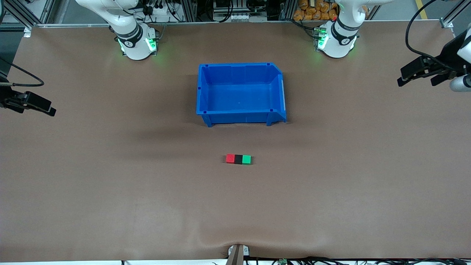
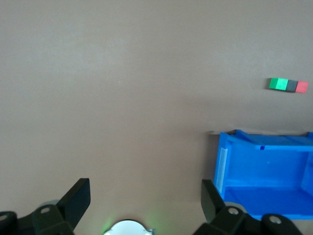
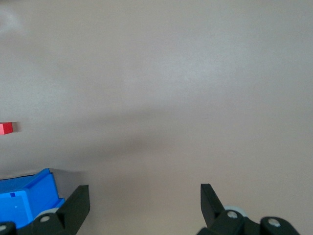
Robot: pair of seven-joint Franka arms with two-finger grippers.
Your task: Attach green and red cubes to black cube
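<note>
Three cubes sit joined in a row at the blue bin's [image 1: 241, 92] six o'clock: red cube [image 1: 230, 158], black cube [image 1: 238, 159], green cube [image 1: 246, 159]. Attachment looks finished; nothing further seems needed. Left gripper [image 1: 419, 75] and right gripper [image 1: 35, 105] wait spread wide and empty over the table's ends.

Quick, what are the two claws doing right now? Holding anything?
Left gripper: open, empty, over bare table at its own end.
Right gripper: open, empty, over bare table at its own end.

- You see two white arm bases, the left arm [image 1: 336, 38] and right arm [image 1: 134, 40], each with a black ring band and green glowing lights.
- Your left gripper [image 1: 417, 73] and right gripper [image 1: 38, 106] have matte black wedge-shaped fingers, with black cables trailing to them.
</note>
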